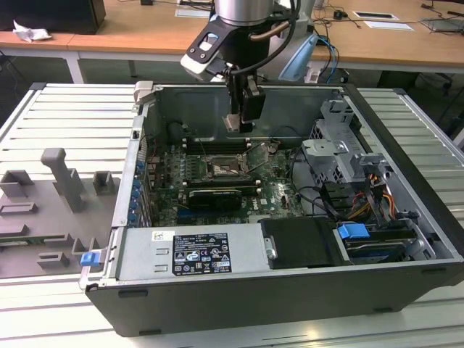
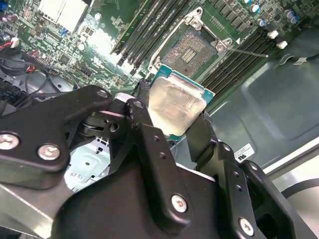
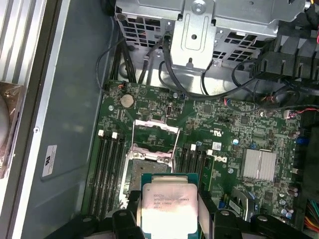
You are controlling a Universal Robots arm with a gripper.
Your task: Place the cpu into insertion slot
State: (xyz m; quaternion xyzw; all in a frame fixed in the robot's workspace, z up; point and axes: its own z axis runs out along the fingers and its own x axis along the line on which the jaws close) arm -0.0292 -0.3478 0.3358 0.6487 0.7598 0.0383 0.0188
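My gripper [image 1: 243, 119] hangs inside the open computer case [image 1: 130, 181], shut on the cpu [image 1: 233, 123], a small square chip with a silver-grey metal top. In both wrist views the cpu [image 2: 175, 107] [image 3: 169, 204] sits clamped between two black fingers [image 2: 199, 134] [image 3: 130, 200]. The insertion slot [image 1: 223, 171] is a square socket on the green board, below the held cpu and apart from it. Its metal frame is swung open [image 3: 156, 133], and the contact field [image 2: 192, 50] [image 3: 148, 167] lies bare.
Long memory slots [image 3: 107, 169] flank the socket. A memory module stands in front of it, and a metal drive cage [image 1: 341, 152] with cables stands at the exterior view's right. A grey fixture [image 1: 65, 181] sits outside the case at the left.
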